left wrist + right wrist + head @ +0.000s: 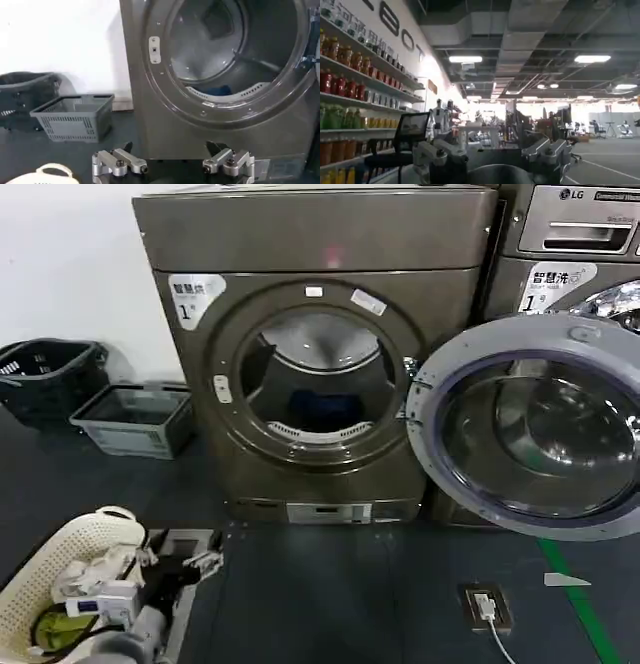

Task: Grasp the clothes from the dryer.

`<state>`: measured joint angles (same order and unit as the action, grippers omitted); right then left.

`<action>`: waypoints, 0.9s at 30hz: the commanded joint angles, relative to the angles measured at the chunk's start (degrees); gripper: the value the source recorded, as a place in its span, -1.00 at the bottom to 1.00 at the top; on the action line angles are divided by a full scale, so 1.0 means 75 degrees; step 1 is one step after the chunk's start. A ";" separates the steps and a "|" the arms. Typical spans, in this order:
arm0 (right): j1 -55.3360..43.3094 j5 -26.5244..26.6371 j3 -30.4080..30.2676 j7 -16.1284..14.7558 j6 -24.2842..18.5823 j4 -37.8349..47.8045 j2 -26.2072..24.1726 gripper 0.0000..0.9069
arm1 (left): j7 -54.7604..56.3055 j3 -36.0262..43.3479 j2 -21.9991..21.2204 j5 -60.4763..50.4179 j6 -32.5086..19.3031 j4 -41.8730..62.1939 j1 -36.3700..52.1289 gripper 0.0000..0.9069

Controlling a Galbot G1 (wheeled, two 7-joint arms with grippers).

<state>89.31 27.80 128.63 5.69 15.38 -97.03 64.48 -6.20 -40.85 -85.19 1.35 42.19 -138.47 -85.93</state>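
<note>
I see the clothes [325, 410], a small dark blue bundle, lying low at the back of the drum of the dryer [318, 349], whose door [532, 427] hangs swung open to my right. My left gripper [173, 167] sits low in front of the machine with its fingers spread wide and empty, so the bundle lies ahead of and above them, through the round mouth. My right gripper [492, 157], also wide open, faces away into the room, which I judge makes the left arm the nearer one for the reach.
</note>
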 commanded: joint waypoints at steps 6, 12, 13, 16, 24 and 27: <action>0.0001 0.0013 -0.0012 0.0039 -0.0026 -0.0016 -0.0002 1.00 | -0.0001 0.0020 -0.0002 0.0057 0.0375 0.0021 0.0010 1.00; -0.0004 0.0015 -0.0028 0.0056 -0.0027 0.0007 0.0003 1.00 | 0.0004 0.0017 0.0002 0.0082 0.0375 0.0027 0.0021 1.00; -0.0003 0.0016 -0.0028 0.0059 -0.0026 0.0010 0.0000 1.00 | 0.0005 0.0018 0.0000 0.0096 0.0375 0.0026 0.0027 1.00; -0.0011 0.0015 -0.0015 0.0076 -0.0029 0.0031 -0.0011 1.00 | 0.0009 0.0029 -0.0014 0.0090 0.0375 0.0038 0.0038 1.00; -0.0020 0.0008 0.0025 0.0067 -0.0064 0.0104 -0.0014 1.00 | 0.0011 -0.0002 -0.0028 0.0121 0.0375 0.0103 0.0032 1.00; -0.0039 0.0003 0.0020 0.0069 -0.0087 0.0115 0.0001 1.00 | 0.0010 -0.0006 -0.0021 0.0094 0.0375 0.0113 0.0053 1.00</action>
<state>89.02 27.84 128.79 6.13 14.78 -96.21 64.67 -6.09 -40.88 -85.40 2.08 42.19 -137.65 -85.54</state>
